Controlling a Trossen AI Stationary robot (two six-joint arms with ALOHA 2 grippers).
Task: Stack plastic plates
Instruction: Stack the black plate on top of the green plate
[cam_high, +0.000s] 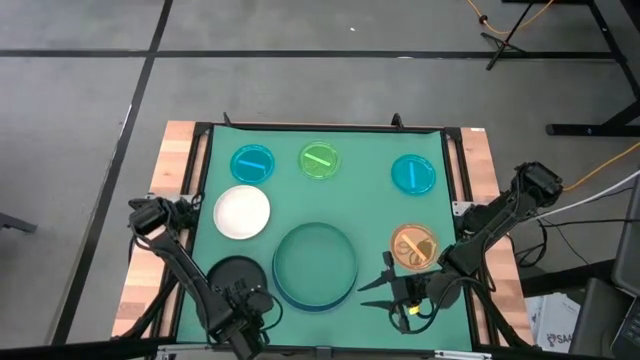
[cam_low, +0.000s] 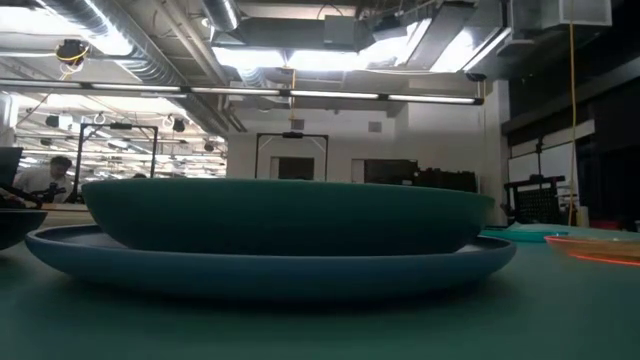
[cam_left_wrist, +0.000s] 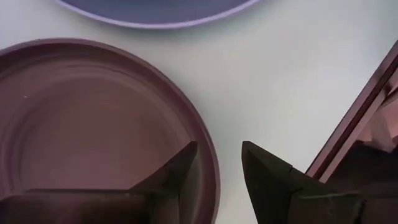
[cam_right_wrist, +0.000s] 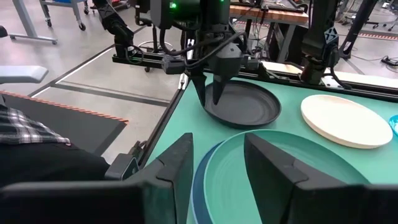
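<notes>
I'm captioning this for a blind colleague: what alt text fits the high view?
Overhead, a teal plate nests in a light-blue plate near the front of a green mat. The left pincer is over a black plate; the right pincer, open, sits beside the stack.

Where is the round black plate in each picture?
High view: round black plastic plate, lower left.
Low view: a dark sliver at the left edge.
Left wrist view: fills the left side.
Right wrist view: upper middle.
Shared landmark: the large round teal-green plastic plate beside it.
</notes>
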